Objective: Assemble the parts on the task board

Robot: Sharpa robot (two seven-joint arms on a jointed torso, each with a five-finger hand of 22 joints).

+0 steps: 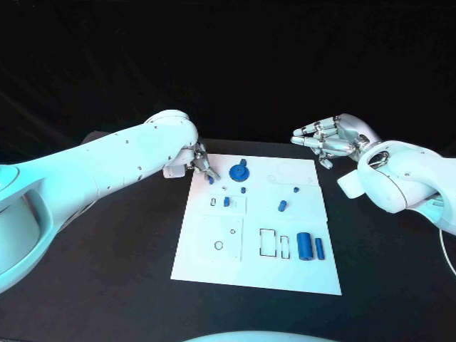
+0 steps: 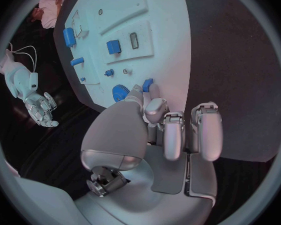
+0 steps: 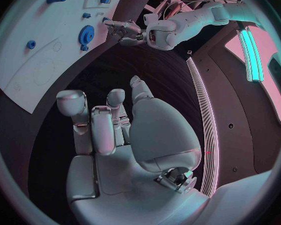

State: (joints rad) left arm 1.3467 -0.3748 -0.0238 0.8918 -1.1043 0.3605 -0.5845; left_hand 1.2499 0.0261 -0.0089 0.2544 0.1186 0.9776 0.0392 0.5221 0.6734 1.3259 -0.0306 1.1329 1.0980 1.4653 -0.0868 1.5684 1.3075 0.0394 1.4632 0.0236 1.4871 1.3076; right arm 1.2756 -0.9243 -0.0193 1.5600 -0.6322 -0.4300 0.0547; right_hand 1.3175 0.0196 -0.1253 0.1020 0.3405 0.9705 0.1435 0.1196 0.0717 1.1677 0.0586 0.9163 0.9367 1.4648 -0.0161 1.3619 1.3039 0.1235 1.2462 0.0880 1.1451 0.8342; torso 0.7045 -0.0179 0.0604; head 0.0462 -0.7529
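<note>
- The left hand sits at the far left corner of the task board. In the left wrist view its thumb and one finger are closing in on a small blue part, not yet gripping it, right at the board's edge; the other fingers are curled down beside it.
- Just beside that part, on the board, lies a round blue gear, which also shows in the left wrist view.
- The right hand hangs over the black table past the board's far right corner, not touching the board. Its fingers are bent inward toward the palm with nothing between them.
- The task board lies flat in the middle of the table, between the two arms.
- Near the board's middle stands a small blue peg, with a couple of smaller blue pieces closer to the gear.
- Toward the near right of the board lie a blue cylinder and, just beside it, a thinner blue bar, next to outlined rectangular slots.
</note>
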